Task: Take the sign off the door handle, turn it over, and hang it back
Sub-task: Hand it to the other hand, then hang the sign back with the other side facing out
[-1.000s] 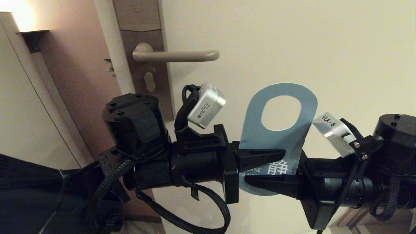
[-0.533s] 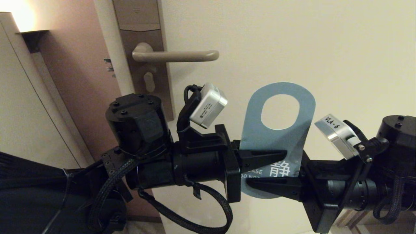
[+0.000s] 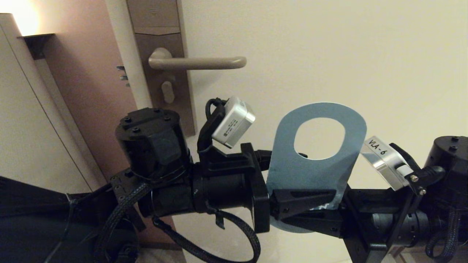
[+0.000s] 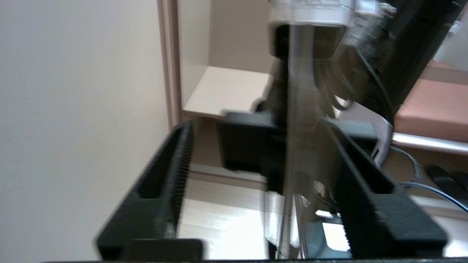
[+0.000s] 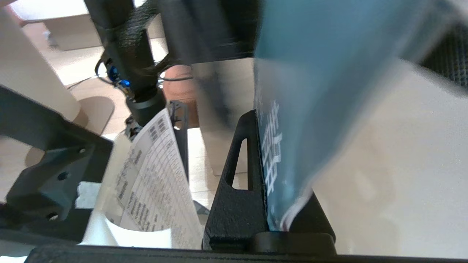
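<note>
The sign (image 3: 314, 171) stands upright with its blue side toward the head camera and its oval hole on top, below and right of the door handle (image 3: 204, 63), apart from it. The handle is bare on its brown lock plate (image 3: 161, 33). My right gripper (image 3: 310, 219) reaches in from the right and is shut on the sign's lower part; its fingers (image 5: 237, 182) press on the blue card (image 5: 310, 73). My left gripper (image 3: 303, 197) reaches in from the left, open, its fingers (image 4: 175, 171) straddling the edge-on sign (image 4: 298, 109) with a gap on each side.
The cream door leaf (image 3: 329, 54) fills the background behind the sign. A lit wall lamp (image 3: 22, 18) and a brown wall panel stand left of the door frame. A printed sheet (image 5: 153, 164) and a cushioned bench (image 4: 431, 106) lie low, behind the arms.
The sign and both grippers are about where they were. The left gripper's near finger has moved down and now covers the white lettering.
</note>
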Available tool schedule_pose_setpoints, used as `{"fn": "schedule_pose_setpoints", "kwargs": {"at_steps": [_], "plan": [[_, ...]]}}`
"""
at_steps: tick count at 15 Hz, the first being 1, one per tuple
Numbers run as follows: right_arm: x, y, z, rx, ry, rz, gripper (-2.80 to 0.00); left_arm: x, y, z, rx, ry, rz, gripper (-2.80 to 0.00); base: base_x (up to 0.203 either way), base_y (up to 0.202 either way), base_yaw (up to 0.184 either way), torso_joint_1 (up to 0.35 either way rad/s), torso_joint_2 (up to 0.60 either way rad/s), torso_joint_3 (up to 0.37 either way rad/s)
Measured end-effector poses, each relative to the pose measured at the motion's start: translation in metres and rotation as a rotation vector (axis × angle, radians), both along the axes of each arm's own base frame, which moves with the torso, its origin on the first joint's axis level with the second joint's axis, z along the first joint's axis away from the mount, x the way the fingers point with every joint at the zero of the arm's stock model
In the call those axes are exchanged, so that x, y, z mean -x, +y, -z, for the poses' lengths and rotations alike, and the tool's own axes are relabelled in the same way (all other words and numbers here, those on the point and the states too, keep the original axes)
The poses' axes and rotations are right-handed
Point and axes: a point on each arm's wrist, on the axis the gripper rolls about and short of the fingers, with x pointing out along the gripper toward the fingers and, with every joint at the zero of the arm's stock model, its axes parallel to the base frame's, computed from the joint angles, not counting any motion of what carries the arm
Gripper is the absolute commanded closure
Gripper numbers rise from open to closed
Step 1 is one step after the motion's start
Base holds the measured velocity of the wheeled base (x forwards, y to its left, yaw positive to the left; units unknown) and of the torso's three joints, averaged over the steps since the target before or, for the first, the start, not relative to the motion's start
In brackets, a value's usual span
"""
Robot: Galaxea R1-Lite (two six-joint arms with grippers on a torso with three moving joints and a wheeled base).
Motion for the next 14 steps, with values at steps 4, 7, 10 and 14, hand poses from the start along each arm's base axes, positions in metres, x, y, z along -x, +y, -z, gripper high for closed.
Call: {"fn": "schedule_pose_setpoints", "kwargs": {"at_steps": [4,7,10,14], "plan": [[-0.003,-0.004,0.001,0.003,0.002,0.024,0.00,0.010,0.018,0.000,-0.008,0.008,-0.014,-2.80,0.000,0.000,0.000,0.000,0.00,0.000],[-0.004,-0.009,0.005,0.012,0.013,0.052,0.00,0.016,0.037,-0.001,-0.009,0.007,-0.040,-2.80,0.000,0.000,0.000,0.000,0.00,0.000],[-0.004,-0.016,0.010,0.025,0.026,0.083,0.00,0.023,0.056,-0.002,-0.009,0.006,-0.071,-2.80,0.000,0.000,0.000,0.000,0.00,0.000],[-0.005,-0.024,0.009,0.022,0.021,0.125,0.00,0.032,0.081,0.001,-0.014,0.010,-0.116,-2.80,0.000,0.000,0.000,0.000,0.00,0.000]]}}
